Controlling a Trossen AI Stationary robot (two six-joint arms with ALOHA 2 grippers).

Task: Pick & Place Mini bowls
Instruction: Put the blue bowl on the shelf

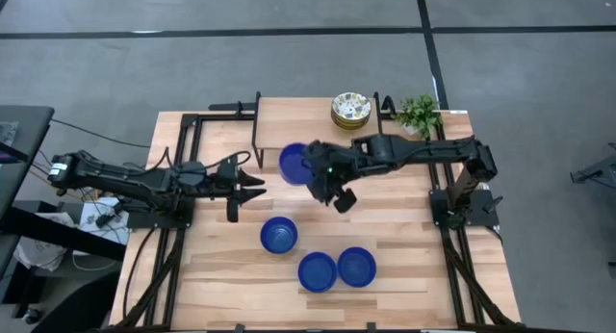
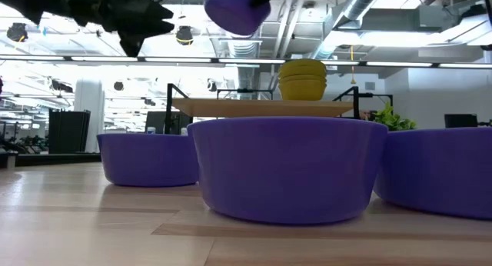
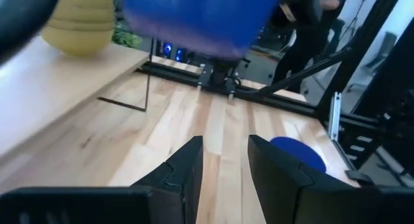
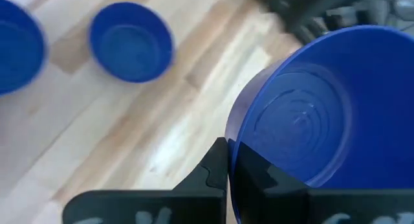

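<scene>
While airborne, blue bowl [image 1: 294, 164] rim sits in right gripper [image 1: 314, 166]

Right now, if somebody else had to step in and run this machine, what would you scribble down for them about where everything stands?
Right hand: shut on the rim of a blue bowl, held up off the table in front of the shelf.
Left hand: empty, fingers partly apart, hovering just left of that bowl.
Three blue bowls on the table: one mid-table, two side by side nearer the front edge.
Patterned bowls: stacked on the shelf, beside the plant.
Done: one blue bowl picked up.
Left: put down the held bowl, then move the other three, apparently; the patterned stack looks untouched.
</scene>
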